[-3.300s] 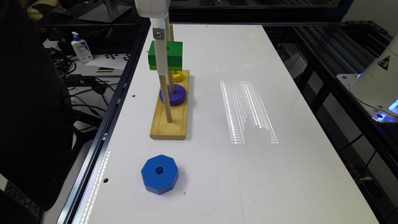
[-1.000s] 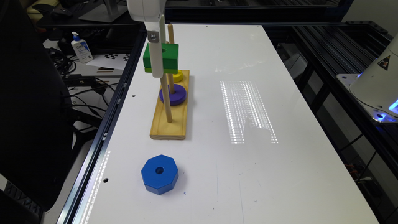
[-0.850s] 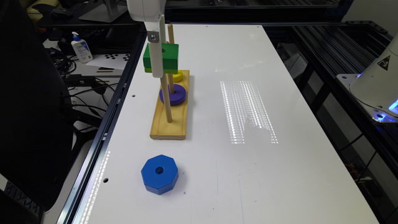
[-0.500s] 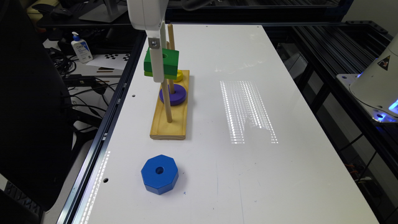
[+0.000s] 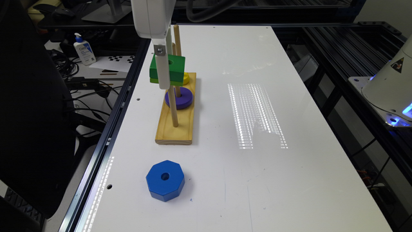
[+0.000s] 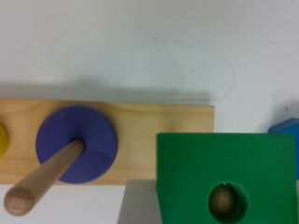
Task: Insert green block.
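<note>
Green block sits upper-left of centre in the exterior frame, held up in the air by the gripper above the near end of the wooden base. The claw is clamped on the block's sides: one finger crosses its near face in the exterior view, and a grey finger butts against its edge at the lower middle of the wrist frame.

Key relation: in the wrist view the front peg's tip shows inside the block's round hole, lower right of frame, slightly off-centre. So hole and peg axis look nearly lined up, peg vertical, block face roughly level. I read the block as at or just over the peg top, not yet slid down. Next move looks like a straight descent along the peg.

Purple ring is already on the middle peg. Blue octagonal block lies loose on the table, lower left, well apart.
</note>
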